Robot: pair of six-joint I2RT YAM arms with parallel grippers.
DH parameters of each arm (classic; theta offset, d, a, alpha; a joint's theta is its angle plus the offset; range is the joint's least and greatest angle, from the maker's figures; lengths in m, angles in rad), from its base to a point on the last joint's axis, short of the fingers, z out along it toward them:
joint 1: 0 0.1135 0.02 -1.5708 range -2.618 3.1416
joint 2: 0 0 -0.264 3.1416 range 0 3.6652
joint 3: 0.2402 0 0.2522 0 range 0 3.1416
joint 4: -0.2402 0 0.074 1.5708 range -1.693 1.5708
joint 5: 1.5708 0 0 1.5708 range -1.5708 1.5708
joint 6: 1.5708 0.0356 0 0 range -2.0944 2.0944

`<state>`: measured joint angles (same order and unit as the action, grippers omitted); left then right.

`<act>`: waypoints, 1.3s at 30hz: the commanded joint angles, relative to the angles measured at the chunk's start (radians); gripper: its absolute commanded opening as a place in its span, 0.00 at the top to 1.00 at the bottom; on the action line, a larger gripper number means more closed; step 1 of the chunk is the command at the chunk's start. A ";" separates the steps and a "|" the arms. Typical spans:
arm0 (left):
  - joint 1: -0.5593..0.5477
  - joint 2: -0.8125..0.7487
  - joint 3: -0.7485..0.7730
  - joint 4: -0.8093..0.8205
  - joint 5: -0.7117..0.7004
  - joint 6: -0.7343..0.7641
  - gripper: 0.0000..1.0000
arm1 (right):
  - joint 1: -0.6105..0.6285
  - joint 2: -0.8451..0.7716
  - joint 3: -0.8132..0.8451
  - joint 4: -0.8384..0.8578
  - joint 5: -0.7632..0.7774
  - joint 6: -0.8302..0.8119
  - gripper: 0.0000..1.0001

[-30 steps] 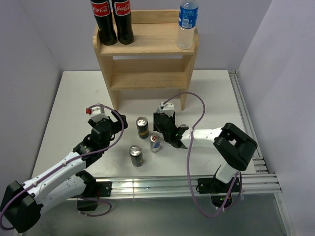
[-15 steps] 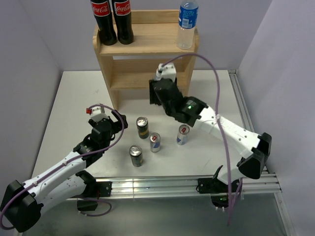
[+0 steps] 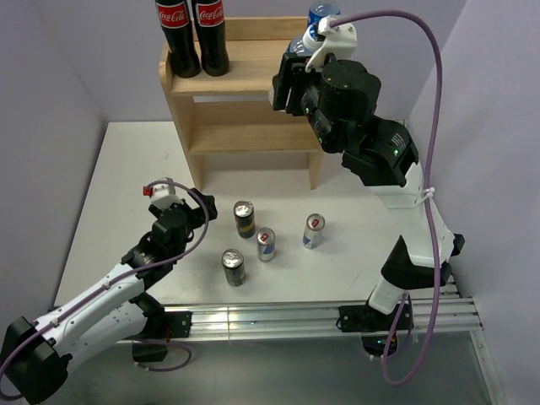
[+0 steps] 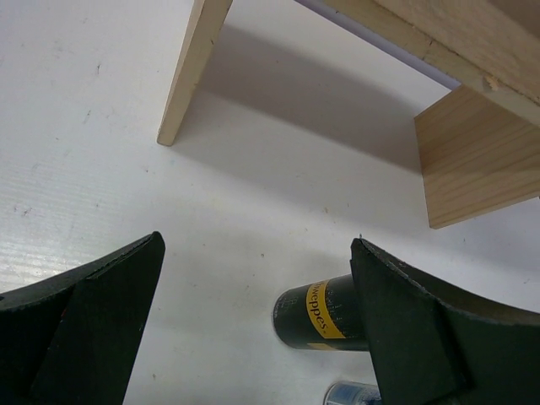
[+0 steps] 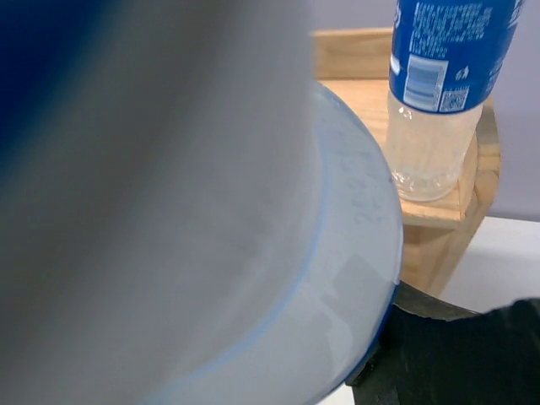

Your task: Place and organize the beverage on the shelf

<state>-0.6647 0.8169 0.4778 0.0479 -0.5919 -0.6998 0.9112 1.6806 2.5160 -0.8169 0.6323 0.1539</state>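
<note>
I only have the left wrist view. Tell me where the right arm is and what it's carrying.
Observer: The right gripper is raised to the top tier of the shelf, shut on a water bottle.
Operator: List what already stands on that tier.
Observer: Two cola bottles at its left end and a second water bottle at its right corner.
Operator: Count the cans on the table.
Observer: Four cans, all upright, on the table in front of the shelf: two dark, two blue-silver.
</note>
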 commanded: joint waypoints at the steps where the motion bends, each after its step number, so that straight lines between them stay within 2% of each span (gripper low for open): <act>1: -0.004 -0.028 -0.001 0.024 -0.008 0.008 0.01 | -0.017 -0.018 -0.023 0.076 0.007 -0.057 1.00; 12: -0.003 -0.045 -0.016 0.027 -0.009 0.002 0.01 | -0.074 0.057 0.050 0.140 0.009 -0.109 1.00; 26: -0.004 -0.035 -0.015 0.029 -0.022 0.005 0.01 | -0.166 0.116 0.047 0.251 -0.057 -0.100 1.00; 39: -0.004 -0.021 -0.016 0.035 -0.025 0.006 0.01 | -0.219 0.171 0.038 0.282 -0.115 -0.063 0.98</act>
<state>-0.6647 0.8013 0.4618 0.0463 -0.5999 -0.6998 0.7136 1.8545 2.5092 -0.6838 0.5339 0.0727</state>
